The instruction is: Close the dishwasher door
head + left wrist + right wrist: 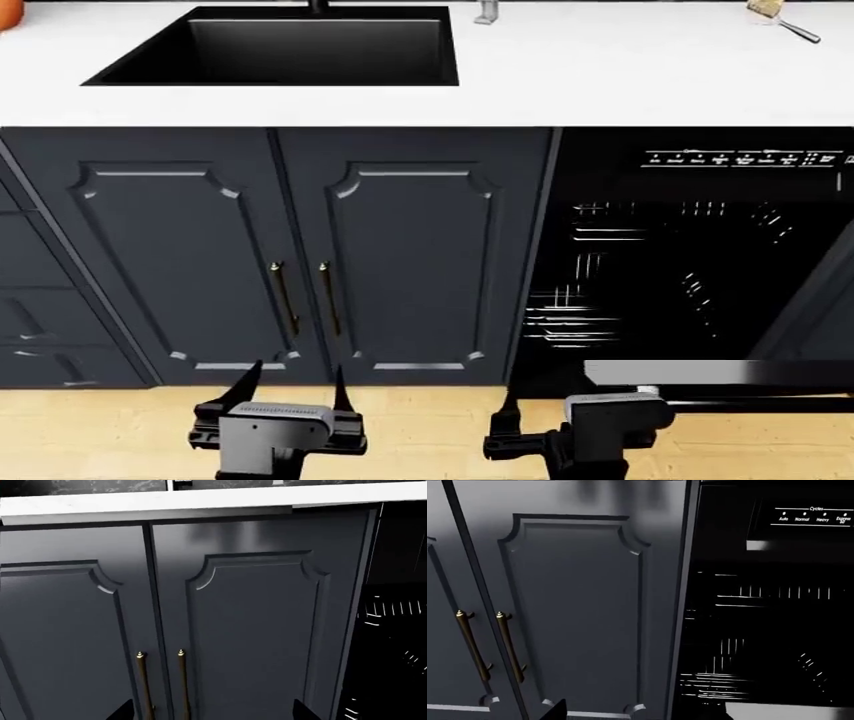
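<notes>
The dishwasher (681, 260) stands open at the right, its dark inside and wire racks (587, 310) showing. The dishwasher door (727, 373) hangs down towards me; only its silver-grey top edge shows, low right. It also shows in the right wrist view (794, 713). My right gripper (567, 408) is open and empty, just left of and in front of that edge; in its wrist view (640, 715) only one dark fingertip (555, 711) shows clearly. My left gripper (294, 385) is open and empty before the navy cabinet doors (400, 260), as its wrist view (213, 712) shows.
Two navy panelled cabinet doors with brass handles (327, 298) sit under a white counter (601, 70) with a black sink (287, 45). Drawers (40, 300) are at the far left. The dishwasher control panel (814, 519) shows above the racks. Light wooden floor (80, 430) lies below.
</notes>
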Motion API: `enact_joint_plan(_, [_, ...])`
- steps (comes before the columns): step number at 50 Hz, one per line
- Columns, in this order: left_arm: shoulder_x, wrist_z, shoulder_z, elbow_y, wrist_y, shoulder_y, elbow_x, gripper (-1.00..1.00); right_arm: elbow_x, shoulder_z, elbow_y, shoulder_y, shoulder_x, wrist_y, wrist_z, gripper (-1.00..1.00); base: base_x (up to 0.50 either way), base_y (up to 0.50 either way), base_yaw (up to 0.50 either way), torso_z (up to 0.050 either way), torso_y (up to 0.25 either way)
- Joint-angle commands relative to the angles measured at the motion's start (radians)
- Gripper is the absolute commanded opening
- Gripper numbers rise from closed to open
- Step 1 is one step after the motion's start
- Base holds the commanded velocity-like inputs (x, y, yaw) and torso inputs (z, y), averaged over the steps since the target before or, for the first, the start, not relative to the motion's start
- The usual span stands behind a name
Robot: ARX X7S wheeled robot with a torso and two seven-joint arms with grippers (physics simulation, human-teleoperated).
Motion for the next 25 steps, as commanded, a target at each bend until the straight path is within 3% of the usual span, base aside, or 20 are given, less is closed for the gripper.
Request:
enact_joint_plan(1, [-0.010, -0.018, 0.007, 0.002, -0.013, -0.004, -0.024, 1.00, 0.010, -0.018, 0.001, 0.000, 0.014, -0.006, 0.017, 1.00, 0.00, 0.00, 0.00, -0.050, 0.000])
enact_joint_plan(25, [-0.038, -0.045, 0.046, -0.003, 0.006, -0.004, -0.034, 1.00, 0.047, -0.037, 0.001, -0.003, 0.034, -0.026, 0.048, 1.00, 0.00, 0.00, 0.00, -0.050, 0.000])
